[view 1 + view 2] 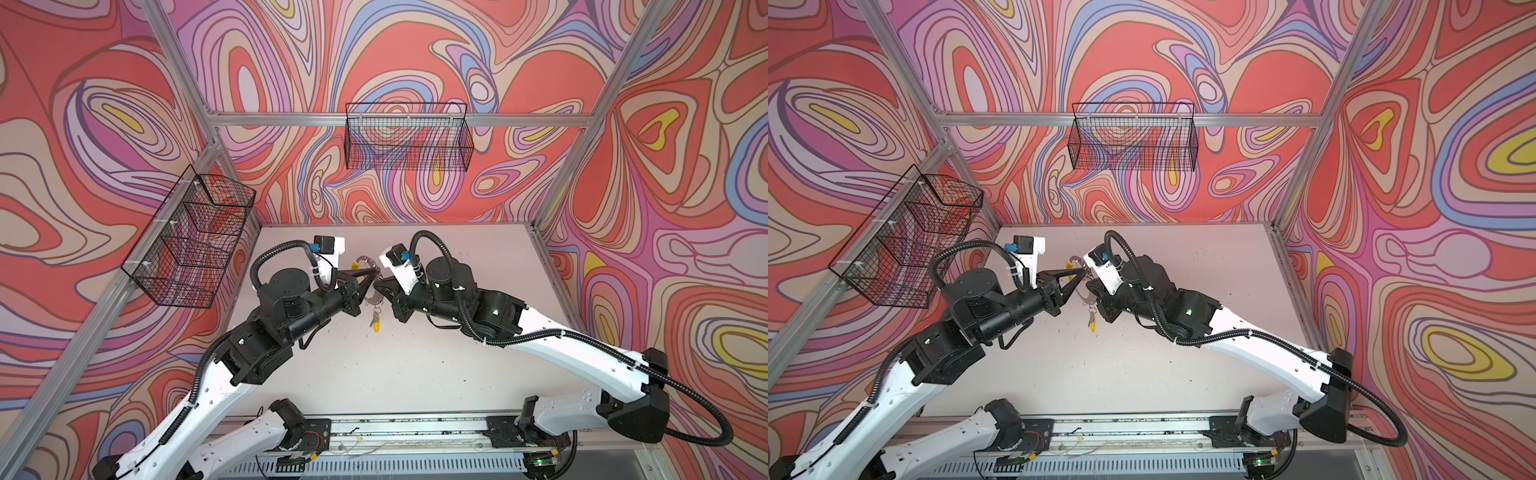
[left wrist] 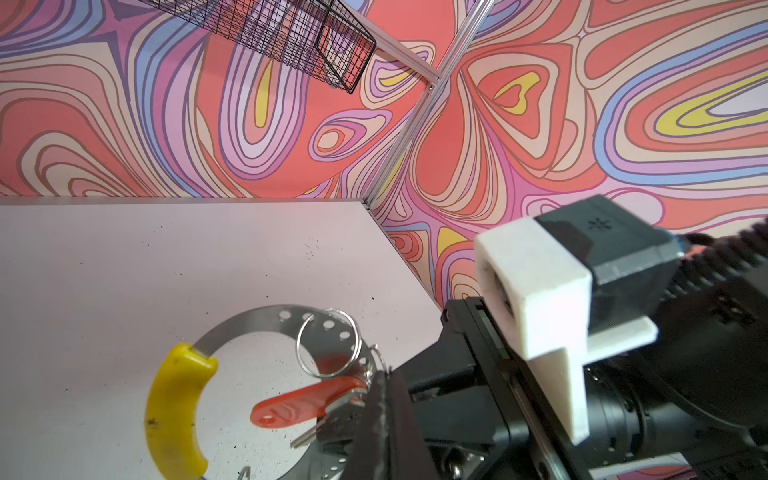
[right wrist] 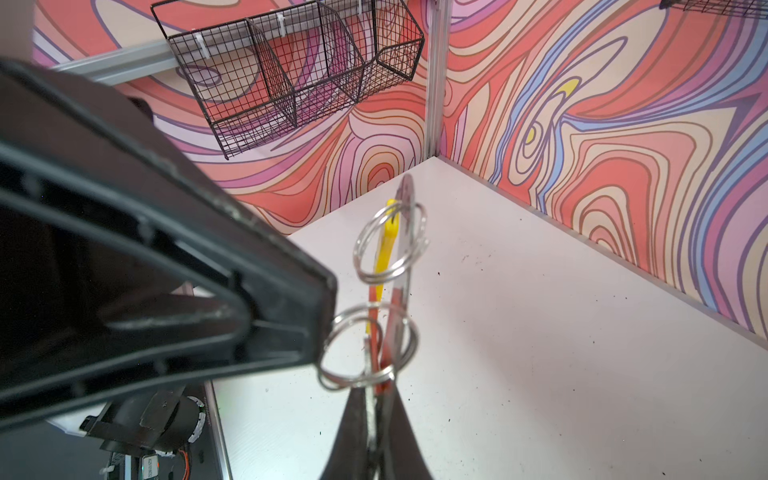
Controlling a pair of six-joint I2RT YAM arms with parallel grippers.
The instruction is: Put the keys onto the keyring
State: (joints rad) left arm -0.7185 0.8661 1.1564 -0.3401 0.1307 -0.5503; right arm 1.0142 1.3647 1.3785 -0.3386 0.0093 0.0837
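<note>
Right at the pinch, my right gripper (image 3: 376,409) is closed. The upright edge of the keyring (image 2: 257,320) and the end of the red-tagged key (image 2: 307,405) both run into it. I cannot tell which of the two takes the squeeze. My left gripper (image 1: 375,273) comes in from the left, and its jaws are also closed, on the same stretch of rim. Its tip touches the lower split ring (image 3: 357,379). Whether it nips the flat metal or that wire is hidden.

The keyring stands on edge between my two wrists, over the middle of the table (image 1: 457,270) and toward its far half. Its yellow grip (image 2: 174,407) sits at the far end. A second split ring (image 3: 358,249) is threaded through the rim holes farther along. The yellow-tagged key (image 1: 376,323) hangs from the near rim, so that one looks finished.

I judge the step in hand to be working the red-tagged key onto a split ring. I cannot tell whether it is threaded yet.

With both grips this close together, one should anchor while the other moves. I would hold the left grip steady and keep the plate upright. The right should feed in short turns that follow the wire coil. Pulling sideways would twist the plate against the other grip. Slow moves should also keep the hanging key from swinging into the work.
</note>
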